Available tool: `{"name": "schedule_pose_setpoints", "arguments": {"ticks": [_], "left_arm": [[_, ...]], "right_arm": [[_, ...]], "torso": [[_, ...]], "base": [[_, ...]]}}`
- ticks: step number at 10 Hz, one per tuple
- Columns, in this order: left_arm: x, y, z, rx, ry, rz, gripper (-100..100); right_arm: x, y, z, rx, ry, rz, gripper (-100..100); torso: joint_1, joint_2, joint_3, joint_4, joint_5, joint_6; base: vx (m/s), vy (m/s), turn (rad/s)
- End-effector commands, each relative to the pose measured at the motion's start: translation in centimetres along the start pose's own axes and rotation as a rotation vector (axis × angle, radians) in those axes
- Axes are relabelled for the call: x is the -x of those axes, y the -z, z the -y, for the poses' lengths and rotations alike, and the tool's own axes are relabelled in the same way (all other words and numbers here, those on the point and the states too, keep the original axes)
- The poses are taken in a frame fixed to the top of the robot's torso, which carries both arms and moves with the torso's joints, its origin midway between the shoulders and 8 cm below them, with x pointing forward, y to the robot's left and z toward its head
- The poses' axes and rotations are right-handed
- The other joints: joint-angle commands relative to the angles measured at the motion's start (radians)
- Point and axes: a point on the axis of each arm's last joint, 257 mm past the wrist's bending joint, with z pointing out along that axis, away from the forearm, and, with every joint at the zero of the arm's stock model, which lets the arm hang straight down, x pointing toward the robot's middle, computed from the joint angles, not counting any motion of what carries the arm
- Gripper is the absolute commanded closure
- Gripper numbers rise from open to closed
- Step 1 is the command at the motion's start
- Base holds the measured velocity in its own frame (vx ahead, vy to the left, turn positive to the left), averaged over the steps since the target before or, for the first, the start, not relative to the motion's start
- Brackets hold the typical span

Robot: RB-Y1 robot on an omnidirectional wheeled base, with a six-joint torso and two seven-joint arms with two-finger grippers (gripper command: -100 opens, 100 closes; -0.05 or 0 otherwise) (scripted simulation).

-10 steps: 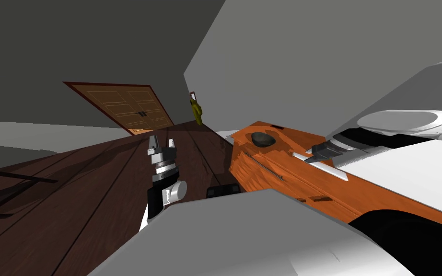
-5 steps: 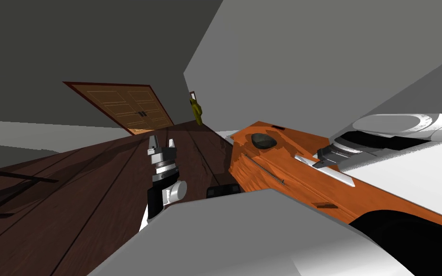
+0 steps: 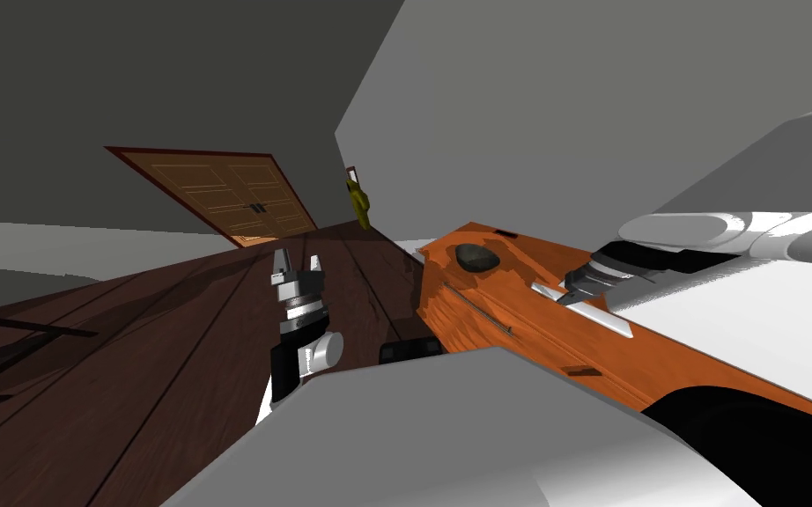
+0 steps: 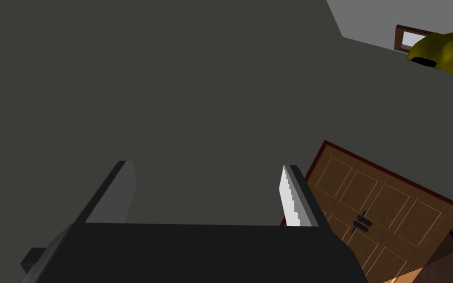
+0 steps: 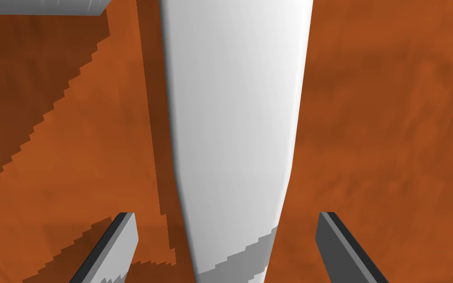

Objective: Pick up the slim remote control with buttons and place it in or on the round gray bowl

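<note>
A slim white remote [image 3: 591,312] lies flat on the orange wooden top [image 3: 519,264]; no buttons show on it. The round dark grey bowl [image 3: 476,256] sits farther along the same top, apart from the remote. My right gripper [image 3: 572,289] hangs open close over the remote. In the right wrist view the remote [image 5: 235,113] runs lengthwise between the two spread fingers [image 5: 117,245], which stand clear of its sides. My left gripper [image 3: 296,262] is held up over the dark wood floor, open and empty, its fingers [image 4: 294,201] wide apart.
The orange cabinet's front edge [image 3: 483,317] drops to the dark plank floor [image 3: 131,352]. A broad white surface [image 3: 748,326] borders the cabinet on the right. A brown double door [image 3: 219,198] and a yellow object [image 3: 360,202] are on the far walls.
My right hand drew back a little, then slid along the remote toward the bowl end. My head's view has turned slightly. The left arm has not moved.
</note>
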Motion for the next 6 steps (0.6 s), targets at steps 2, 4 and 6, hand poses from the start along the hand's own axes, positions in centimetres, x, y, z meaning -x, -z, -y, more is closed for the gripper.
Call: {"name": "schedule_pose_setpoints", "arguments": {"ticks": [2,4,6], "left_arm": [[0.0,0.0,0.0,0.0,0.0,0.0,0],[0.0,0.0,0.0,0.0,0.0,0.0,0],[0.0,0.0,0.0,0.0,0.0,0.0,0]], "right_arm": [[2.0,-0.6,-0.9,-0.001,0.002,0.001,-100],[3.5,-1.1,-1.9,0.001,0.004,0.003,-100],[3.8,-1.3,-2.1,0.003,0.008,0.002,-100]], "torso": [[0.0,0.0,0.0,0.0,0.0,0.0],[0.001,0.001,0.0,0.0,0.0,0.0],[0.0,0.0,0.0,0.0,0.0,0.0]], "base": [[-0.04,-0.065,-0.015],[-0.033,-0.057,-0.015],[-0.026,-0.045,-0.003]]}}
